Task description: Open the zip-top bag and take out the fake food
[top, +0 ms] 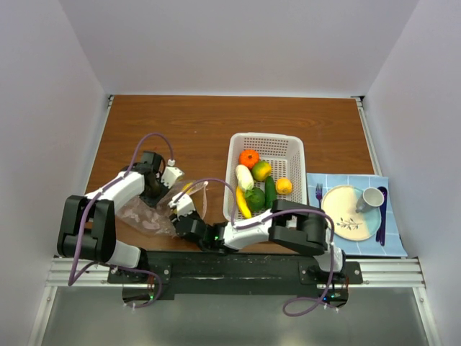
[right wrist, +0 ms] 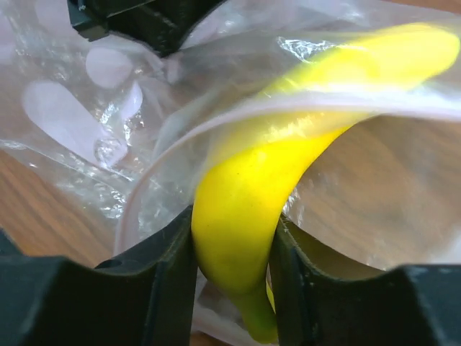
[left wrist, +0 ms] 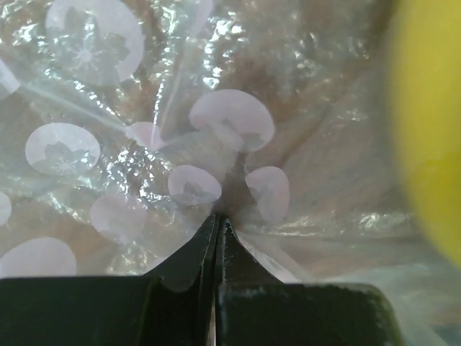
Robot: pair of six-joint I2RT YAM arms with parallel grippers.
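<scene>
- Pincer work was split between the two arms. The left pincer [left wrist: 217, 220] had its jaws pressed together on a fold of film, probably to anchor the bag. The right pincer [right wrist: 232, 245] was clamped around a banana at the bag's mouth.
- Brown wooden surface [top: 180, 122] carried everything. The bag was at its near left, close to both arm bases, where either arm could reach it.
- White perforated basket [top: 265, 135] stood just right of the bag, so I judged it the drop-off spot. It was near enough for a short carry.
- Clear bag [top: 144, 215], printed with pale blossom dots, lay crumpled and mostly flat. Its zip edge was parted around the fruit. With one side pinned, a pull should slide the fruit out rather than drag the whole pouch along.
- Cream plate [top: 338, 205] sat well apart on the far right and took no part in this step.
- Fake food [top: 261, 171] was mostly piled in the basket already, so the job looked nearly done.
- Yellow banana [right wrist: 266, 166] was half inside the bag, gripped near its stem end. It appeared to be the last piece left to pull out.
</scene>
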